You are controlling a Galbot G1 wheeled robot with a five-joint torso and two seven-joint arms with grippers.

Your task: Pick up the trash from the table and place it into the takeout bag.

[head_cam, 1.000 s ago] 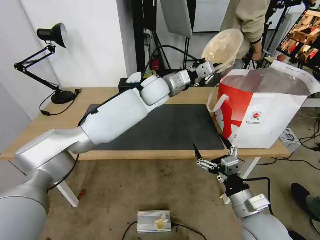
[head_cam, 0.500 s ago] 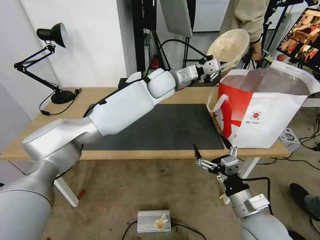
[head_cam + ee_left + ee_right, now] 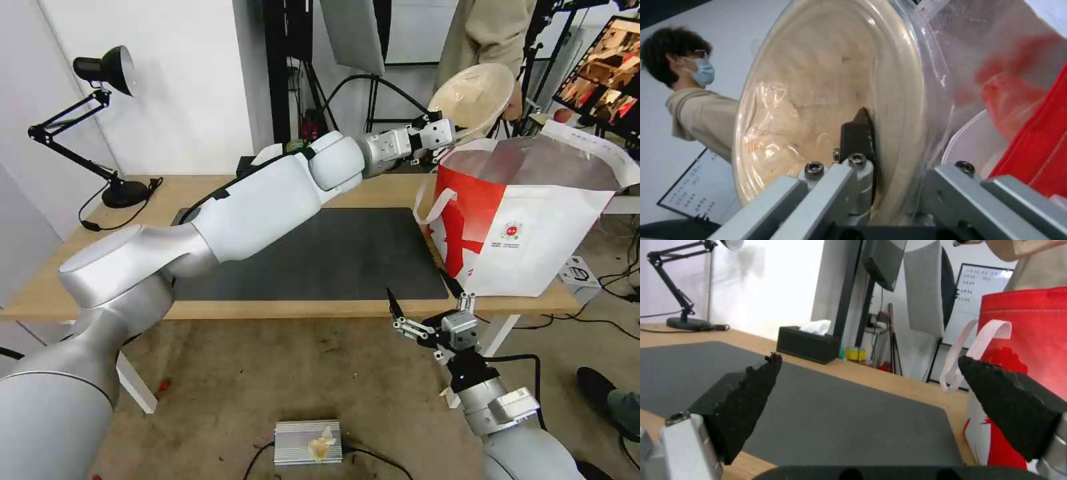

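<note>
The left gripper (image 3: 445, 137) reaches across the table (image 3: 200, 187) toward two o'clock, its fingers (image 3: 858, 133) clamped on the rim of the tan bowl (image 3: 475, 93), which is tilted on edge in the air just above the bag's (image 3: 527, 220) open top at its far left corner. Inside the bag, a white bowl (image 3: 971, 146) lies below. The right gripper (image 3: 427, 308) is held higher than the tabletop by the table's near edge at five o'clock, fingers spread wide and empty.
</note>
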